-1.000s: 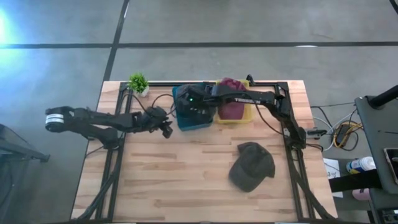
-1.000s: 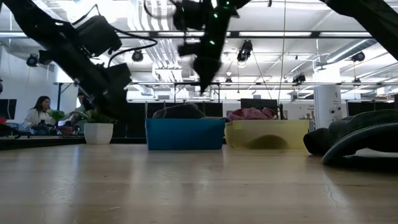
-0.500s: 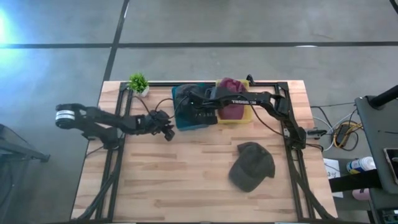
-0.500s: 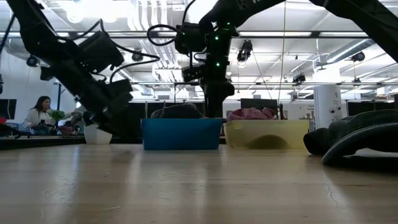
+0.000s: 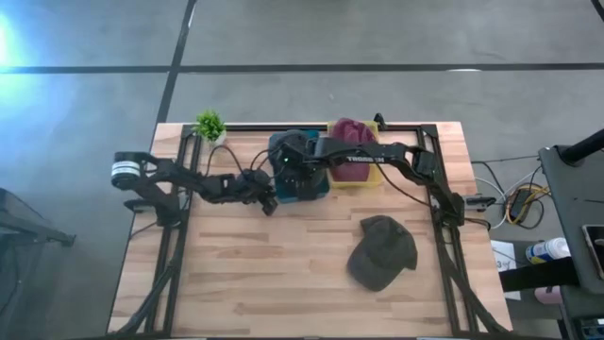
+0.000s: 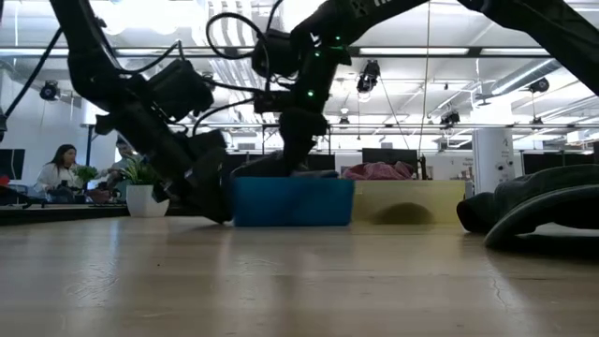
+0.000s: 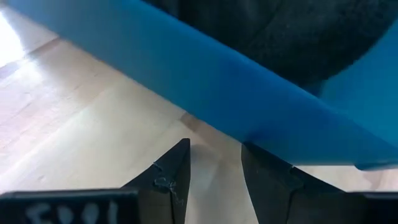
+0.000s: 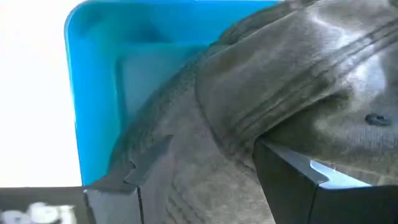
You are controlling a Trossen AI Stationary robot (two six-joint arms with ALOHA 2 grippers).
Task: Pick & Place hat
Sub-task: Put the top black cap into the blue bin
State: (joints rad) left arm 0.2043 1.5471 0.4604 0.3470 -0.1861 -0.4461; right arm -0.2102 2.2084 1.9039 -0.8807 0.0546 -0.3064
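Hat (image 8: 273, 93) lies in the blue bin (image 5: 300, 184), our right gripper (image 8: 199, 168) spread over its crown; we should pinch fabric only. Our left gripper (image 7: 214, 165), open, steadies the bin wall. Only overhead shows a second hat (image 5: 382, 251) on the table (image 5: 255, 283)

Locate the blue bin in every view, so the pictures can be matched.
High view: blue bin at table's back centre, mostly under the right arm.
Low view: centre.
Left wrist view: blue wall across the frame.
Right wrist view: blue rim.
Shared landmark: the dark hat inside it.
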